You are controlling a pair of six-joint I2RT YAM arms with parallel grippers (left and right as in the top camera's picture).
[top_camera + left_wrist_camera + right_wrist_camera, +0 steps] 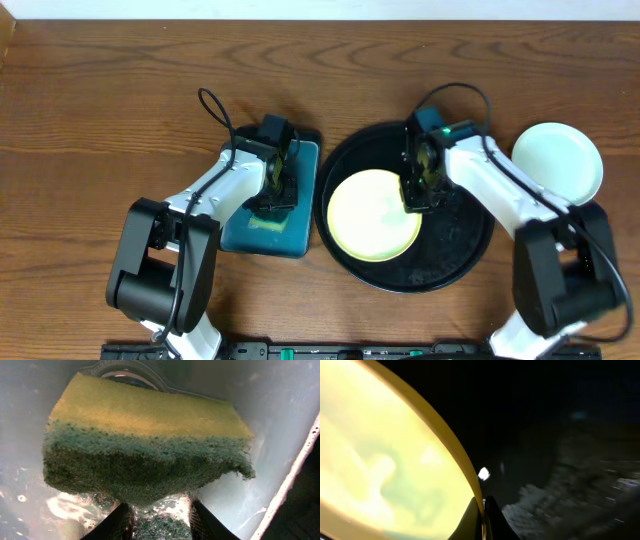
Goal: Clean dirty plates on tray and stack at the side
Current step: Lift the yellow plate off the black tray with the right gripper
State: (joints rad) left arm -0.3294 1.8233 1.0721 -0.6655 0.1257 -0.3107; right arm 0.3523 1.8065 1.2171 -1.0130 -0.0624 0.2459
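Two grips: left pincer (272,192) on sponge (145,450) over teal tray (300,238), right pincer (482,515) on yellow plate (368,222) rim.

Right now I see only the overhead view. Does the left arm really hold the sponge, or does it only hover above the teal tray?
Observer: Yes. In the left wrist view the left jaws pinch the sponge by its green scouring side.
Operator: Is it wet?
Observer: Bubbles and a wet shine show beneath it there.
Operator: And the right jaws?
Observer: Shut on the rim of the yellow plate, per the right wrist view; the black tray lies behind.
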